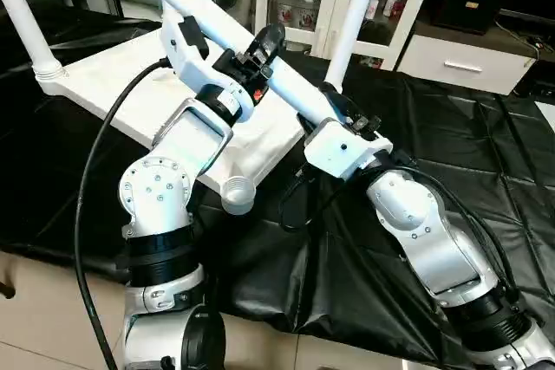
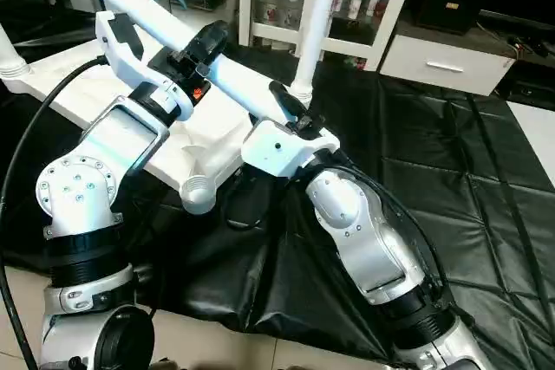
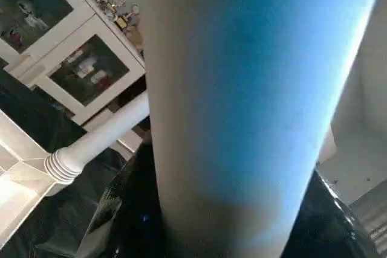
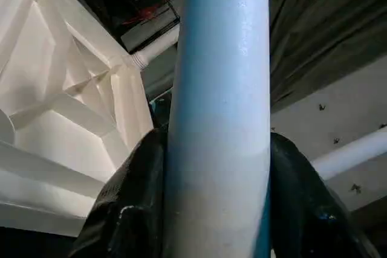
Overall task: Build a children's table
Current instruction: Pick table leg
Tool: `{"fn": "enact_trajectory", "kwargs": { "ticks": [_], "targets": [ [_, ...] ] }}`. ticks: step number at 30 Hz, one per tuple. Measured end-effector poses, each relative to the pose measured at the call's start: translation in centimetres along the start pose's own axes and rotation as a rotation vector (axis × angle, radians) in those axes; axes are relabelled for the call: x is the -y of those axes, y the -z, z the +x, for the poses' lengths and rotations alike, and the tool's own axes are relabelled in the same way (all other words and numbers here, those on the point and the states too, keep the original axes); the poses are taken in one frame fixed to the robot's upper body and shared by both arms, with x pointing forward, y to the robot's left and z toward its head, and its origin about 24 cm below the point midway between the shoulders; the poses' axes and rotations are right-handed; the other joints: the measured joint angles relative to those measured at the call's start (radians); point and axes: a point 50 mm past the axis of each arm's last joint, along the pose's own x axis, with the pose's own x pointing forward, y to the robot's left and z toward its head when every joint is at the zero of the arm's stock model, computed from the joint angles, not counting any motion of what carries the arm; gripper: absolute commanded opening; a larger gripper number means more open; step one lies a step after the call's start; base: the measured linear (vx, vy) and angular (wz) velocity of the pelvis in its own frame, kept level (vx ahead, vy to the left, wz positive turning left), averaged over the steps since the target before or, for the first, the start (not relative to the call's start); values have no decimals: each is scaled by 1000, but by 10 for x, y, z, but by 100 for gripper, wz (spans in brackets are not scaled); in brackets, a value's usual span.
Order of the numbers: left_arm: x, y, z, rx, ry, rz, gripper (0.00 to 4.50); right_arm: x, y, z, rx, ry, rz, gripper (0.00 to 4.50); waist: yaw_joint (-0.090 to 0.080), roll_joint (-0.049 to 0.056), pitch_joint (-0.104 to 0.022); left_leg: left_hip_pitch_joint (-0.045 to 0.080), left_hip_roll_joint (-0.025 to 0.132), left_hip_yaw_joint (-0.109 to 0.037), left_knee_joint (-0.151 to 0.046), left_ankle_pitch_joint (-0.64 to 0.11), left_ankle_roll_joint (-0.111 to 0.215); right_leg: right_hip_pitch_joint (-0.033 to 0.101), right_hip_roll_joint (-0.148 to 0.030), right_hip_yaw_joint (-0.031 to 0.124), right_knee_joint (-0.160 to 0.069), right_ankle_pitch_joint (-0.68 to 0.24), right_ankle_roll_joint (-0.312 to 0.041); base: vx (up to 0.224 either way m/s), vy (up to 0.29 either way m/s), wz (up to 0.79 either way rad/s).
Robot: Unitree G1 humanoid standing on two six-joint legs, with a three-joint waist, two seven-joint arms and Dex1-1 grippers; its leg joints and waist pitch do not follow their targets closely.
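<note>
Both grippers, left (image 1: 260, 51) and right (image 1: 340, 113), clamp one loose leg (image 1: 217, 28) slanting above the upturned tabletop (image 1: 113, 93) on the black sheet (image 1: 468, 171). Three more legs (image 1: 351, 19) stand in corner sockets; one near socket (image 1: 238, 194) is empty.

Your long white tapered tube leg (image 1: 217, 28) runs out past the upper left picture edge, so its far end is cut off. All three upright white tube legs (image 1: 355, 15) are cropped at the top. The white ribbed plastic tabletop (image 1: 104, 84) is partly hidden behind your silver forearms.
</note>
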Motion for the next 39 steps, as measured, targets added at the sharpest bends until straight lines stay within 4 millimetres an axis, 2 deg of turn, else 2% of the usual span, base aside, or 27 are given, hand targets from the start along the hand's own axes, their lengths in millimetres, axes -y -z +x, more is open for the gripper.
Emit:
{"fn": "enact_trajectory", "kwargs": {
  "ticks": [7, 8, 10, 13, 16, 20, 22, 26, 29, 31, 34, 39],
  "targets": [
    [1, 0, 0, 2, 1, -4, 177, 1, 0, 0, 3, 3, -4, 184, 0, 0, 0, 0, 0, 0, 0, 0, 0, 0, 0, 0, 0, 0, 0, 0, 0, 0],
    [1, -1, 0, 2, 1, -5, 177, 1, 0, 0, 4, 5, -4, 219, 0, 0, 0, 0, 0, 0, 0, 0, 0, 0, 0, 0, 0, 0, 0, 0, 0, 0],
    [1, -1, 0, 7, 2, -3, 177, 0, -1, 1, 10, 3, 12, 254, -1, 0, 0, 0, 0, 0, 1, 0, 0, 0, 0, 0, 0, 0, 0, 0, 0, 0],
    [1, -2, -1, 8, -1, 1, 177, 2, -6, 1, 55, -2, 103, 264, -1, 0, 0, 0, 0, 0, 1, 0, 0, 0, 0, 0, 1, 0, 0, 0, 0, 0],
    [-1, -5, -1, 22, -16, 23, 175, 0, -10, 0, 102, -60, 162, 299, -1, 0, 0, 0, 0, 0, 1, 0, 0, 0, 0, 0, 1, 0, 0, 0, 0, 0],
    [-9, -11, -3, 37, -49, 61, 175, -4, -15, -12, 157, -168, 314, 338, 1, 0, 0, 0, 1, 0, 1, 0, 1, 0, 0, 0, 0, 0, 0, 0, 0, 0],
    [-12, -14, -4, 35, -58, 84, 175, -3, -16, -16, 165, -200, 395, 341, 1, 0, 0, 0, 1, 0, 2, 0, 1, 0, 0, 0, 1, 1, 0, 0, 0, 0],
    [-16, -21, -6, 22, -60, 150, 175, 30, -6, -18, 131, -134, 609, 341, 2, 0, 0, 1, 1, 0, 3, 2, 3, 1, 0, 0, 1, 3, -1, 0, 0, 0],
    [-17, -24, -9, -13, -31, 169, 175, 66, 14, -16, 37, -42, 716, 341, 3, 3, 1, 1, 1, 0, 5, 4, 2, 1, 0, 0, 1, 5, -2, 0, 0, 0],
    [-17, -25, -10, -33, -13, 169, 175, 73, 27, -17, -35, -68, 847, 341, 3, 3, 1, 1, 1, 0, 5, 4, 1, 1, 0, 0, 2, 5, -2, 0, 0, 0],
    [-13, -23, -11, -56, 26, 160, 175, 74, 50, -28, -159, -188, 1078, 341, 6, 4, 2, 1, 1, 0, 5, 5, 2, 1, 0, -1, 2, 5, -3, 0, 0, 0],
    [-10, -21, -12, -82, 46, 160, 175, 83, 53, -39, -162, -284, 1241, 341, 2, 5, 3, -2, 2, 1, 4, 5, 1, 1, 0, -1, 2, 5, -3, 0, 0, 0]
  ]
}}
